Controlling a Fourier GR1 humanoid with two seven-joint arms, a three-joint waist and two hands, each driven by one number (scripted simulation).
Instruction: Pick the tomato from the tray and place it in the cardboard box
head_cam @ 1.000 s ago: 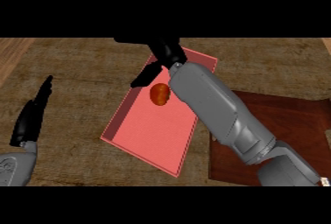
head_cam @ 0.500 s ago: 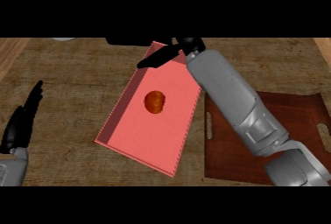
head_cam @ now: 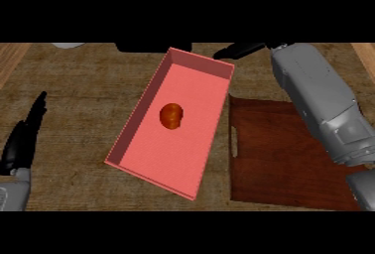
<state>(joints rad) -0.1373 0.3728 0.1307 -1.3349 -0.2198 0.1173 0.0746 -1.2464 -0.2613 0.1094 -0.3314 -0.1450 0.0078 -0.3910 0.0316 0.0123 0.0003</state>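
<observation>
head view shows the tomato (head_cam: 171, 115) lying on the floor of the pink tray (head_cam: 192, 69), about midway along the tray's length and midway between its two long walls, touching neither. the tomato looks oval here; its long axis runs from the tray's near end toward its far end, close to the tray's own long line. i can't tell which tip is the stem end. the right hand (head_cam: 240, 49) sits just beyond the tray's far right corner, apart from the tomato; the fingers that show look stretched out and hold nothing. the left hand (head_cam: 22, 139) rests well off the tray's left wall, fingers straight and up, holding nothing. the cardboard box (head_cam: 289, 154) lies just beside the tray's right wall.
</observation>
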